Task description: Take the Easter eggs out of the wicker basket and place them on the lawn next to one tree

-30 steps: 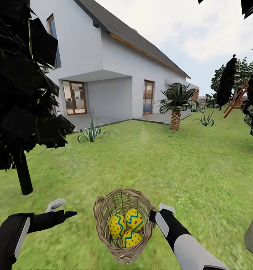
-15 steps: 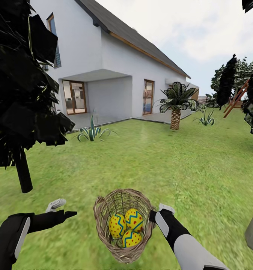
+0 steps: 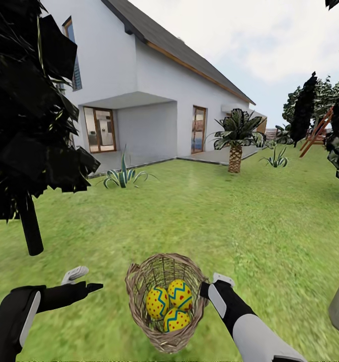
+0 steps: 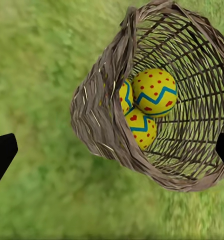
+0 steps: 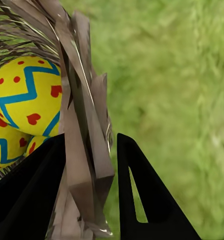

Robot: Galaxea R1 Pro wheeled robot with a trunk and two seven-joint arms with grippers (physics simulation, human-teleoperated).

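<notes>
lawn [image 3: 230,221], basket [image 3: 139,296] rim hides right tool [image 5: 92,165]

A white house [image 3: 154,85] with a dark grey pitched roof [image 3: 169,40] stands across the upper left of the head view. It has a recessed porch with a wood-framed glass door [image 3: 100,129] and a second framed door [image 3: 198,129] further along its wall. A paved terrace [image 3: 139,161] runs along its base. A spiky agave plant [image 3: 123,176] grows at the terrace edge, and another small spiky plant [image 3: 276,160] grows farther right. A short palm [image 3: 236,138] with a scaly brown trunk stands near the house corner. At the left, a thin black-trunked tree [image 3: 31,115] with all-black foliage rises. A reddish wooden frame [image 3: 318,130] leans in the far right background, under a cloudy sky [image 3: 270,40].
</notes>
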